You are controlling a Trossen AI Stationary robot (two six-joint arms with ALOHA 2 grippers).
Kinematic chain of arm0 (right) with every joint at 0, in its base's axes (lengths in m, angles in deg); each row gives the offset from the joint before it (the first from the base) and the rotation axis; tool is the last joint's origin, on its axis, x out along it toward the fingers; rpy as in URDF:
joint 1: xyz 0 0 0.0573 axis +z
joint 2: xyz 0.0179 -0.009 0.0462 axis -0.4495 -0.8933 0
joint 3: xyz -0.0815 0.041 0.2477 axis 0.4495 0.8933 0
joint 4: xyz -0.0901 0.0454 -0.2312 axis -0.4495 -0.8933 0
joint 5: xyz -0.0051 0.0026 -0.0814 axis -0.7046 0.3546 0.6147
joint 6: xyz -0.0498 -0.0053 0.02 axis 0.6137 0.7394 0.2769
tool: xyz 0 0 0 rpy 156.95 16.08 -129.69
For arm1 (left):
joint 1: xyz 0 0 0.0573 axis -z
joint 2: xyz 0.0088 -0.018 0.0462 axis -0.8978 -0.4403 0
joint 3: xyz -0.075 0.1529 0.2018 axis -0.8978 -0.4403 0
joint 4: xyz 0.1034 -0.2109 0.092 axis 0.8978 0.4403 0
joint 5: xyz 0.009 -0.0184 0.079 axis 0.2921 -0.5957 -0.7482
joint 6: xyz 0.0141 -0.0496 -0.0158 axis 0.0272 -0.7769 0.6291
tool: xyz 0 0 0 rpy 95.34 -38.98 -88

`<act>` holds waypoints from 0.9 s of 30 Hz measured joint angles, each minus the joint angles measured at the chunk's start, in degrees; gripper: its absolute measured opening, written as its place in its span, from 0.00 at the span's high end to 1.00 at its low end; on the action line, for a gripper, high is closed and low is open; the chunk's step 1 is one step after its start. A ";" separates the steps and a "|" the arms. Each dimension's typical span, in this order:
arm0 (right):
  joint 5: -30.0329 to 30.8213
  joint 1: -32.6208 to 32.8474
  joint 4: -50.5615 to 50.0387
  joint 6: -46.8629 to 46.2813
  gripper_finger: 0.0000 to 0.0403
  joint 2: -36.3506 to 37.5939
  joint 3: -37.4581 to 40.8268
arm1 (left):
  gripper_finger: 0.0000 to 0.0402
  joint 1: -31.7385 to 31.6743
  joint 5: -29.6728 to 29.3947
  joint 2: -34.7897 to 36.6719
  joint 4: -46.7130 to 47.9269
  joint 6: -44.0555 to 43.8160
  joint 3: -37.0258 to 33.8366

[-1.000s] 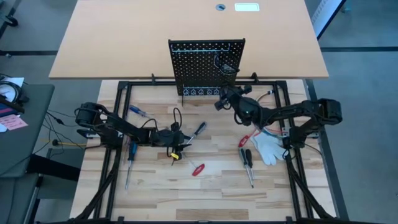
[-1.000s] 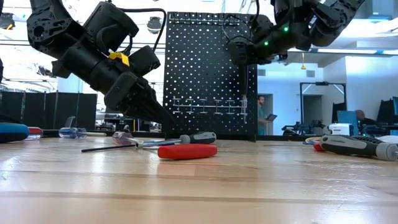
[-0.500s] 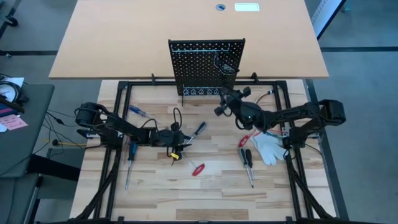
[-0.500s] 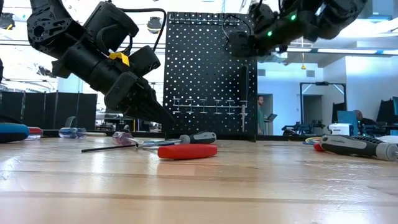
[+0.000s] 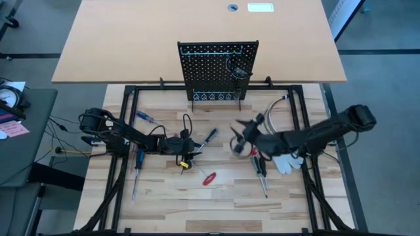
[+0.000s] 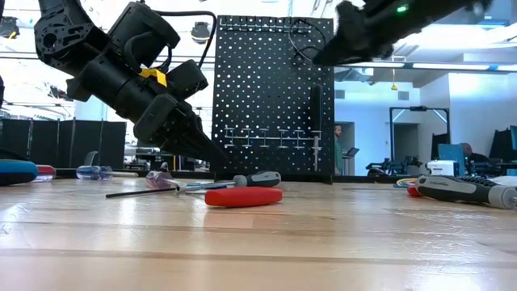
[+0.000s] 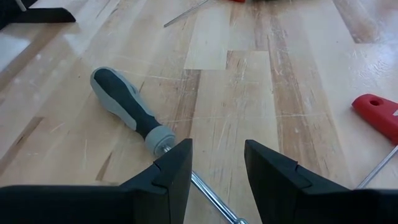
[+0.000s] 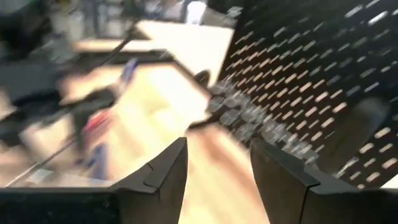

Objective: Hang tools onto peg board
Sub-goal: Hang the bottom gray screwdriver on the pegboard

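Across the middle of the scene lies the wooden desk, with a larger tan tabletop behind it. At the desk's far edge the peg board stands upright, a dark tool hanging on its right side above the row of hooks.

Left arm reaches in from the left side, low over the desk. Its left gripper has empty jaws, apart, just above the shaft of a grey-handled screwdriver that lies flat with its handle pointing away from the gripper. Beside it in the low view lies a red-handled tool.

Right arm stretches from the right side toward the middle. The right gripper hangs above the desk in front of the board, well apart from it; its jaws are apart with nothing between them in the right wrist view, which is blurred.

On the right half lie a white glove, touching the arm's outline from above, and two black-handled screwdrivers just beside it. On the left half lie a blue screwdriver near the far edge and another blue screwdriver closer in. A small yellow piece sits at the left gripper.
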 joint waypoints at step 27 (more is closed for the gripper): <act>-40.04 2.58 -63.37 -8.46 0.38 -0.94 -9.94 | 0.65 0.00 0.28 0.00 -0.89 1.12 0.00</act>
